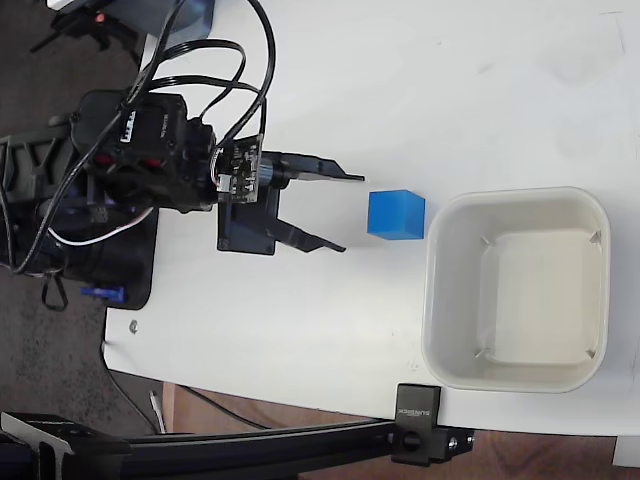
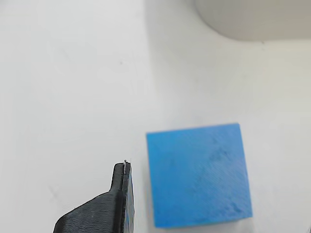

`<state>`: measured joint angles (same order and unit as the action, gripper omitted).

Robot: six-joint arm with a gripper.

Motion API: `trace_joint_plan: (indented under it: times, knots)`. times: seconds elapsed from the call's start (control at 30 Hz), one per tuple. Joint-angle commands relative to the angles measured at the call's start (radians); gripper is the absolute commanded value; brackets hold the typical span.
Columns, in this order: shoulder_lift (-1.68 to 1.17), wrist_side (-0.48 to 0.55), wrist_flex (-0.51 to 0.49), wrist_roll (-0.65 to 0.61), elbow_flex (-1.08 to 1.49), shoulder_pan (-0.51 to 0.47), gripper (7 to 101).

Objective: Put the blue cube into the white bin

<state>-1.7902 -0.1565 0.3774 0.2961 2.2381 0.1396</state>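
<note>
Blue cube beside white bin in fixed view; end effector wide open, empty; one finger only in wrist view

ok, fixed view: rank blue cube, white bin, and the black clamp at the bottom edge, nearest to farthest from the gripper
1. Blue cube: just right of the open gripper, in line with the gap between its fingers.
2. White bin: farther right, just beyond the cube.
3. Black clamp: bottom edge, below the bin's near-left corner.
</note>
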Motion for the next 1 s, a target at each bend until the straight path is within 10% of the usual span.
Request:
trace_joint_plan:
  times: [0.03, 0.83, 1.0]
  knots:
    - [0.026, 0.003, -0.003, -0.002, -0.097, 0.014, 100.3]
    - [0.216, 0.086, -0.123, -0.094, -0.144, -0.052, 96.0]
    - [0.221, 0.087, -0.126, -0.109, -0.143, -0.063, 82.0]
